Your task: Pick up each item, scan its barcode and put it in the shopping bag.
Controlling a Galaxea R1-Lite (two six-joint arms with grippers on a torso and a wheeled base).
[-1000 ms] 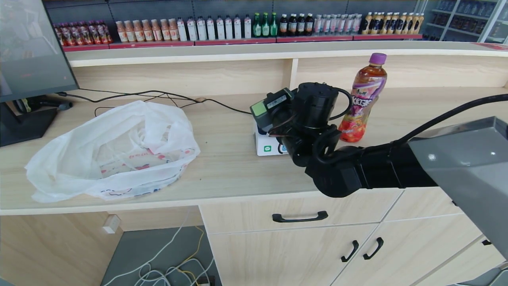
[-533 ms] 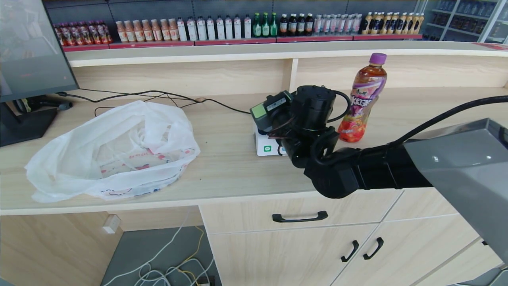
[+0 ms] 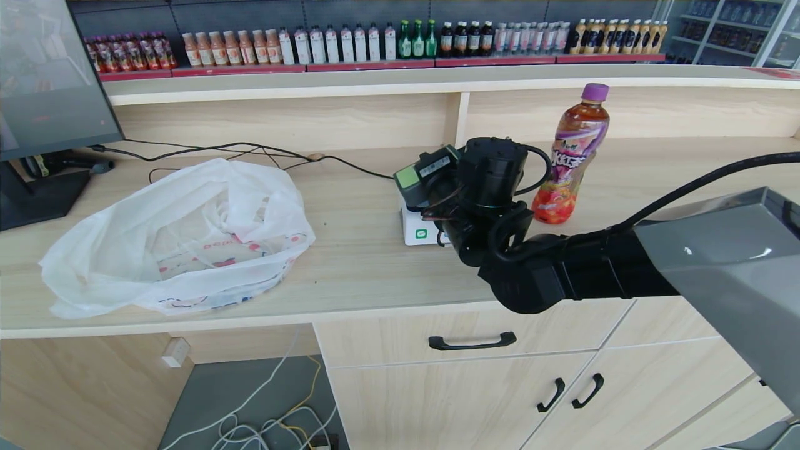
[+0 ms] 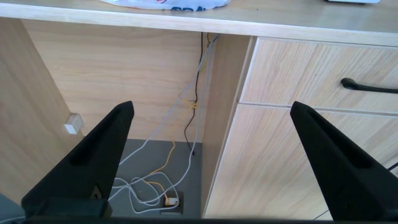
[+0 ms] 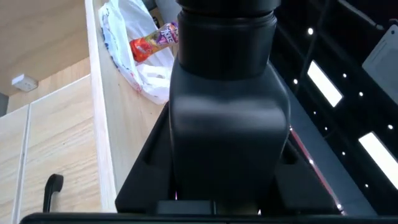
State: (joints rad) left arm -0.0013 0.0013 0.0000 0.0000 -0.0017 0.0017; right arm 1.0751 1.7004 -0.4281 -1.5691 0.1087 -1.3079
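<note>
The bottle [image 3: 572, 156] is set upright on the counter [image 3: 362, 262], just to the right of the scanner [image 3: 419, 231] and slightly behind it. It is capped in purple, filled with an orange-red drink, and is not touched by either arm. The shopping bag [image 3: 175, 237], of white plastic with red print, is laid open and slumped on the same counter, well to the left of the scanner. Printed packaging is seen through its mouth, but what it is cannot be made out.

The right arm [image 3: 500, 187] is extended across the counter edge from the right, and its wrist is placed directly in front of the scanner, between the scanner and the bottle. The right gripper [image 5: 227, 118] is seen as a dark block in the right wrist view; how it is set, and whether anything is held, cannot be determined.

The left gripper [image 4: 211, 106] is held lower than the scanner, below the counter edge and facing the open bay under it. Its fingers [image 4: 99, 162] are spread wide apart and nothing is held between them.

A monitor [image 3: 50, 75] is mounted far to the left of the scanner, beyond the bag. Black cables [image 3: 219, 150] are run along the counter from the scanner toward the monitor. Rows of drinks [image 3: 375, 44] are shelved behind the scanner. A drawer handle [image 3: 472, 342] is fitted below it.
</note>
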